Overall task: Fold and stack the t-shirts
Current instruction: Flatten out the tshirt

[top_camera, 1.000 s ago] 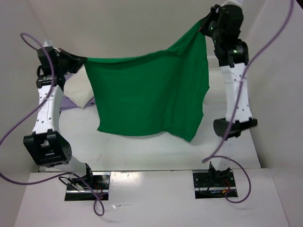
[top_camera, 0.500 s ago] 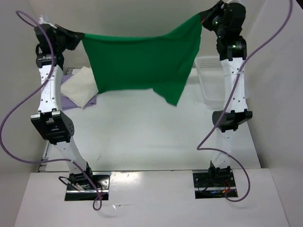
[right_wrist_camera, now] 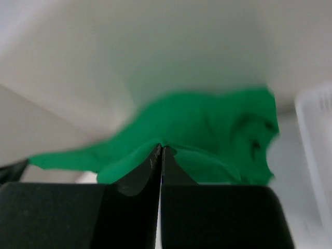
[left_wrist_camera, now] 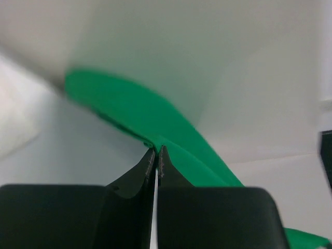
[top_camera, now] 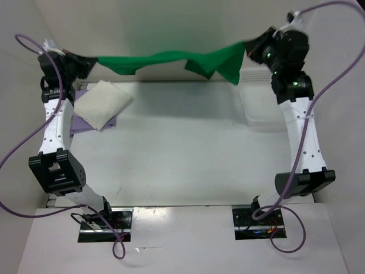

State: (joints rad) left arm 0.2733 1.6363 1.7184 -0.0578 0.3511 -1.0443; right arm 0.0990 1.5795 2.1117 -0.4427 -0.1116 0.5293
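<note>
the green shirt hangs in the air as a bunched band, its long axis running left to right; its right end is above the far left corner of the white mesh basket and its left end is far to the basket's left; the left gripper is pinched tight on the left end, fingertips together on the cloth; the right gripper clamps the right end likewise; the folded cream shirt lies well left of the basket, on top of the lavender shirt
</note>
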